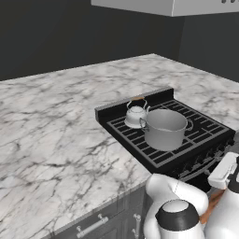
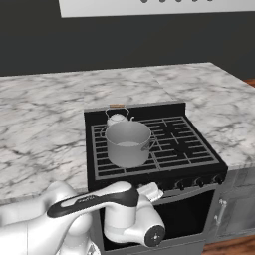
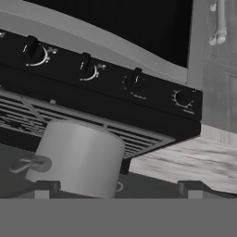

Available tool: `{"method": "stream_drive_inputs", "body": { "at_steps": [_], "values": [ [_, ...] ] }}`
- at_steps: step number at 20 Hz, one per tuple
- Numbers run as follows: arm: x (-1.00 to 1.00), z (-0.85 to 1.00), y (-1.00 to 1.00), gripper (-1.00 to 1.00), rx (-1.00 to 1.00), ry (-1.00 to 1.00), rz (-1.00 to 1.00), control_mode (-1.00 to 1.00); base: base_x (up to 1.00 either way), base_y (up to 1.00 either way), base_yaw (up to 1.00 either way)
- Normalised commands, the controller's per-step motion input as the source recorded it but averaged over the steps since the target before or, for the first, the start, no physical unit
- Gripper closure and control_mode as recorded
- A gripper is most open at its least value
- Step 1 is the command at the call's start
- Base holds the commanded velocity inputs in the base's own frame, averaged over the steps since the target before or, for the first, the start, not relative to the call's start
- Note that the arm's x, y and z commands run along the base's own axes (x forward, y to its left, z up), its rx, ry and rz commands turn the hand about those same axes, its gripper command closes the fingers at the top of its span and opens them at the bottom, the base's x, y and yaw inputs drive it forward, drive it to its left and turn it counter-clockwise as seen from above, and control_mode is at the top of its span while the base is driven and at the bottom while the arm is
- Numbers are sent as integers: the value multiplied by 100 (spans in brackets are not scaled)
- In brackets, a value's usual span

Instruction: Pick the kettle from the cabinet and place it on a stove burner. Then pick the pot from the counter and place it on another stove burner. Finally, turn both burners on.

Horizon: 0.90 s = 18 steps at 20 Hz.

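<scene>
The pot (image 2: 128, 143) and the kettle (image 2: 117, 118) just behind it are set on separate left stove burners (image 2: 179, 142). The jaws are spread fully and empty, directed at the knobs (image 3: 87, 70), judged ready for ignition.

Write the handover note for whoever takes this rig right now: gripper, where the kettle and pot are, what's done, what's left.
Gripper: open, empty, low in front of the stove, facing the knobs in the hand view.
Kettle: on the rear left burner of the stove.
Pot: on the front left burner, right in front of the kettle; whether they touch I cannot tell.
Done: both vessels are on burners.
Left: turn both burners on. No flame shows under either. Which knob serves which burner I cannot tell from here.
</scene>
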Motion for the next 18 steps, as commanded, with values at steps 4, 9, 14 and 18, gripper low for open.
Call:
{"method": "stream_drive_inputs", "body": {
  "at_steps": [4, 9, 14, 18],
  "values": [
    [0, -12, -1, -100, 2, 0, 0, -100, 0, 0, 0],
    [4, -20, 0, -100, 3, 0, -2, -100, 0, 0, 0],
    [5, -24, 0, -100, 2, 0, -2, -100, 0, 0, 0],
    [7, -22, 0, -100, 3, 0, -3, -100, 0, 0, 0]
  ]
}}
